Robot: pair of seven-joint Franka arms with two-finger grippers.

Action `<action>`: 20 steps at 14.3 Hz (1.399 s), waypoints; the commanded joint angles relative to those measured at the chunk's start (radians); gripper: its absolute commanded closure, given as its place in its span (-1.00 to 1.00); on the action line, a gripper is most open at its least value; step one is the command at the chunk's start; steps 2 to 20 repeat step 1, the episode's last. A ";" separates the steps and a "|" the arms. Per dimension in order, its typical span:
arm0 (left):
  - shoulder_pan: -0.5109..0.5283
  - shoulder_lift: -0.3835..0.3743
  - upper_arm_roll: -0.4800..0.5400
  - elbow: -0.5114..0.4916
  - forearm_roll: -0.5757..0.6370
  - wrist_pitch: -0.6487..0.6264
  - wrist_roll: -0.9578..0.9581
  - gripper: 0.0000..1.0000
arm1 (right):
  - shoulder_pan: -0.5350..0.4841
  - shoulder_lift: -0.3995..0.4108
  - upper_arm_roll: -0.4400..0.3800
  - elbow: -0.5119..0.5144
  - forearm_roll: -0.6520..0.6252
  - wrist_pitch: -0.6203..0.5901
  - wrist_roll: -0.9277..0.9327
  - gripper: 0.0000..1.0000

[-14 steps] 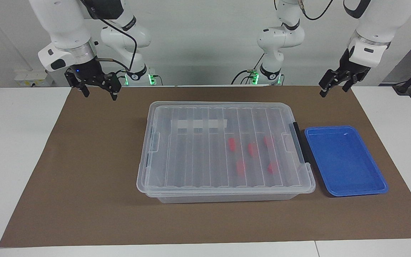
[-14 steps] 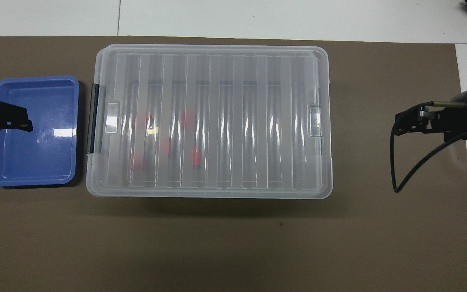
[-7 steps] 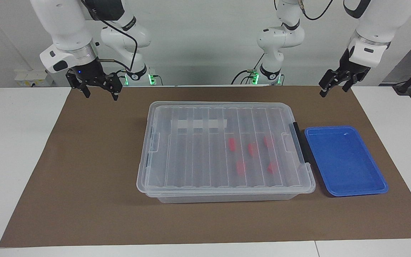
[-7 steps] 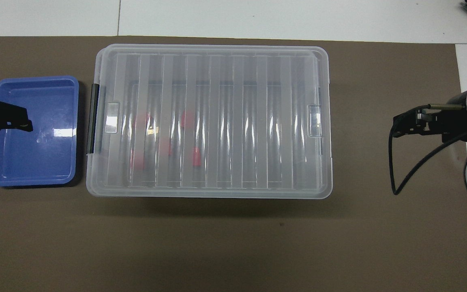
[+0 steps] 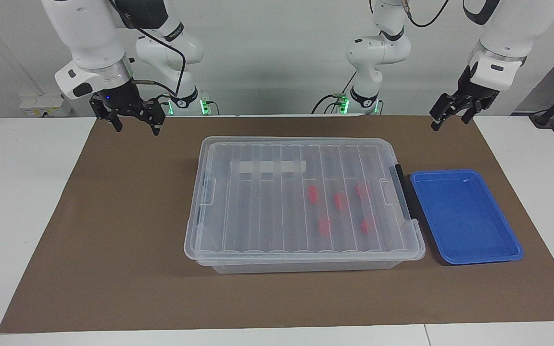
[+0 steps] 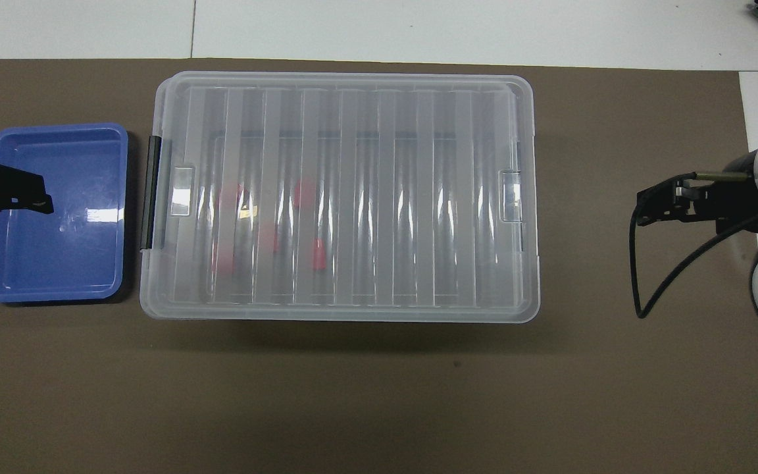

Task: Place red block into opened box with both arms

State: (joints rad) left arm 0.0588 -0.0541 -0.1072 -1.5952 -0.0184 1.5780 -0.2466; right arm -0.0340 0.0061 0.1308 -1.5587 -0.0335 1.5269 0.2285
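Note:
The box is a clear bin in the middle of the brown mat, and its ribbed lid lies flat on it. Several red blocks, such as one red block, show through the lid, inside the bin toward the left arm's end. My right gripper hangs open and empty above the mat at the right arm's end. At the left arm's end my left gripper also hangs open and empty, well above the mat. Neither gripper touches anything.
A shallow blue tray with nothing in it lies beside the box's dark grey handle at the left arm's end. The brown mat covers most of the white table.
The right arm's wrist has shifted slightly, with its gripper almost in the same place. The left arm, box and blocks have not moved.

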 commanded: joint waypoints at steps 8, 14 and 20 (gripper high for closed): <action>0.001 -0.010 0.003 -0.011 0.005 -0.007 0.000 -1.00 | -0.012 -0.035 0.004 -0.038 0.014 0.006 -0.012 -1.00; 0.001 -0.010 0.003 -0.011 0.005 -0.007 0.000 -1.00 | -0.012 -0.035 0.004 -0.038 0.014 0.006 -0.012 -1.00; 0.001 -0.010 0.003 -0.011 0.005 -0.007 0.000 -1.00 | -0.012 -0.035 0.004 -0.038 0.014 0.006 -0.012 -1.00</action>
